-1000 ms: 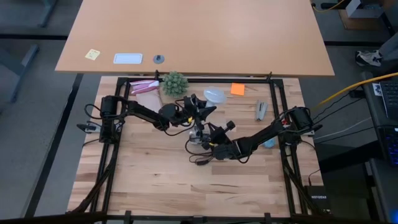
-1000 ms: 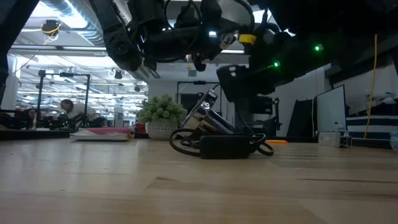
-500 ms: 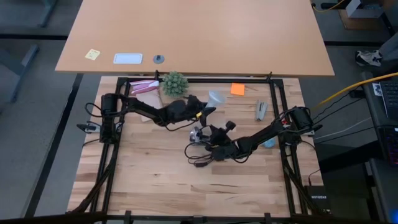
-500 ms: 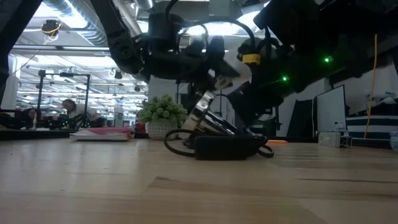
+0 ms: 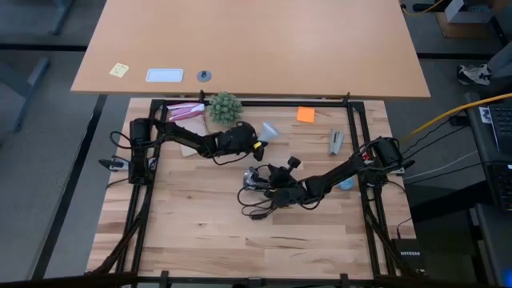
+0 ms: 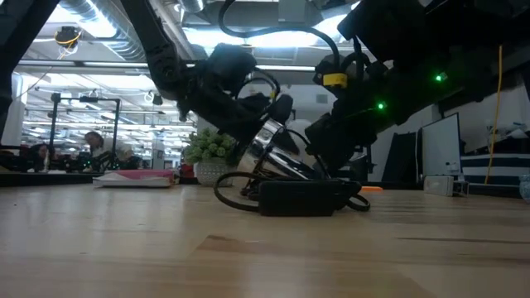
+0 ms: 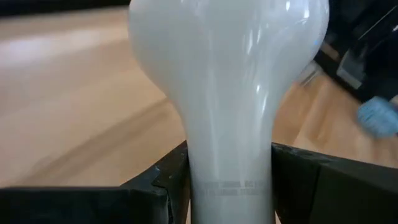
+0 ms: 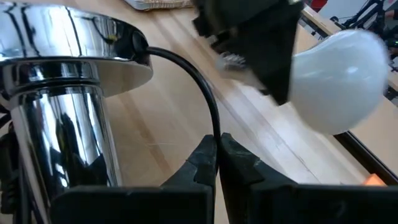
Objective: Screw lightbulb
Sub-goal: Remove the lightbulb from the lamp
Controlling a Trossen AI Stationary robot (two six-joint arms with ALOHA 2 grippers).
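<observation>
Upper centre of high view: left gripper (image 5: 258, 144) pinching lightbulb (image 5: 270, 130) by its neck, dome pointing away up-right, socket (image 5: 254, 176) just below-centre; right gripper (image 5: 268, 182) pressed together beside socket.

The lightbulb (image 7: 230, 93) looks like smooth frosted white glass with a soft sheen. The socket (image 8: 59, 118) is mirror-polished chrome, its cord (image 8: 193, 87) matt black rubber. The table (image 5: 200, 224) is pale butcher-block wood.
</observation>
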